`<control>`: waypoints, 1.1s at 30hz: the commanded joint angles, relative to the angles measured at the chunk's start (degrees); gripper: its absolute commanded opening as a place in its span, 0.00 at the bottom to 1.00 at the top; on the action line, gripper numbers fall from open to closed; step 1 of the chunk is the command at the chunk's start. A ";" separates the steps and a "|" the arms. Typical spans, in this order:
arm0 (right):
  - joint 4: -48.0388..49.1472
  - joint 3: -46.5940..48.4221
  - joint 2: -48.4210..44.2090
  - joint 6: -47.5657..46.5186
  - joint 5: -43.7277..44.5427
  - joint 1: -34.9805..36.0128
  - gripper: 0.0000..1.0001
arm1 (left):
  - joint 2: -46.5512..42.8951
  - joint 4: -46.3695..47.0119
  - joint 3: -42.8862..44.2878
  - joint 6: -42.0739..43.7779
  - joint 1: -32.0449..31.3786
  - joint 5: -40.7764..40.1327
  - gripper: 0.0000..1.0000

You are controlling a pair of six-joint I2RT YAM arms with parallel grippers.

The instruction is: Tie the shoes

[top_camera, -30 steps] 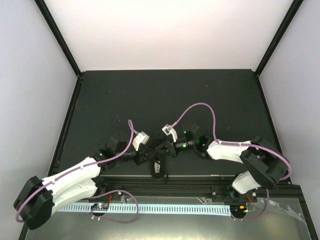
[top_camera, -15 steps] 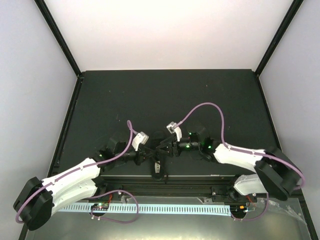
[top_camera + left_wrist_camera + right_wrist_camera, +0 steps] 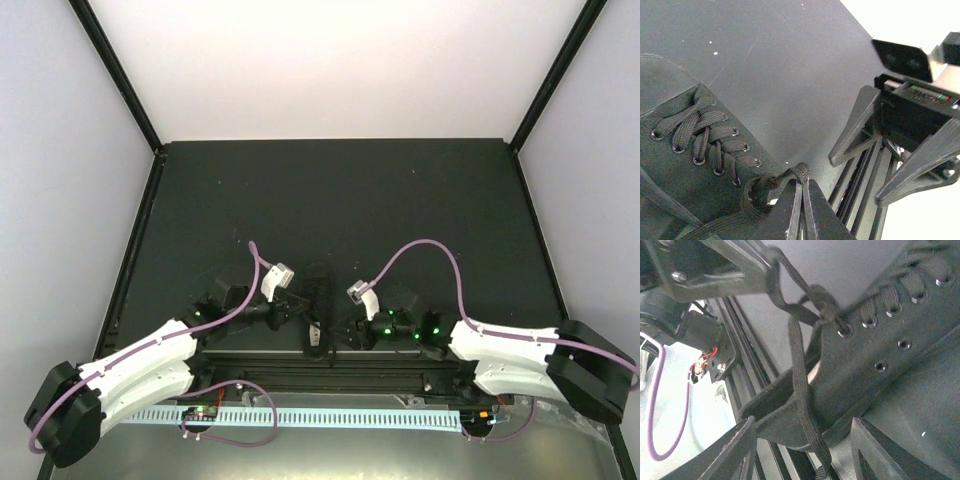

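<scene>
The black shoe [image 3: 317, 300] lies near the table's front edge with its pale patch toward the arms. In the left wrist view its laced upper [image 3: 695, 145] fills the lower left. My left gripper [image 3: 802, 184] is shut on a bend of black lace [image 3: 801, 171] pulled out from the top eyelets. It sits just left of the shoe [image 3: 295, 308]. My right gripper [image 3: 802, 432] stands open beside the shoe's heel end [image 3: 875, 365]. A loose lace end [image 3: 799, 365] hangs down between its fingers, untouched. From above, the right gripper [image 3: 347, 328] is just right of the shoe.
Black rails [image 3: 380, 362] run along the table's front edge right behind the shoe's heel. A white slotted cable strip [image 3: 330, 416] lies nearer still. Purple cables [image 3: 430, 250] arch over both wrists. Black frame posts [image 3: 120, 80] stand at the back corners.
The right gripper opened, let go of the lace and drew back to the near right. The left gripper closed on the lace and stayed just left of the shoe.
</scene>
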 commanded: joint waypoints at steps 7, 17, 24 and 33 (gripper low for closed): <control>11.44 1.20 11.67 2.98 1.38 5.06 0.48 | -0.57 0.49 0.05 -0.70 0.42 -0.21 0.01; 6.94 3.60 15.49 3.08 6.15 6.16 0.06 | -0.78 0.62 -0.12 0.26 0.38 0.56 0.01; -2.91 4.73 10.87 3.42 10.20 4.60 0.02 | -0.70 2.41 -0.55 2.00 0.44 7.07 0.02; -10.79 11.06 13.07 -0.99 8.33 -2.52 0.02 | 0.55 3.73 -1.37 2.84 0.13 11.94 0.02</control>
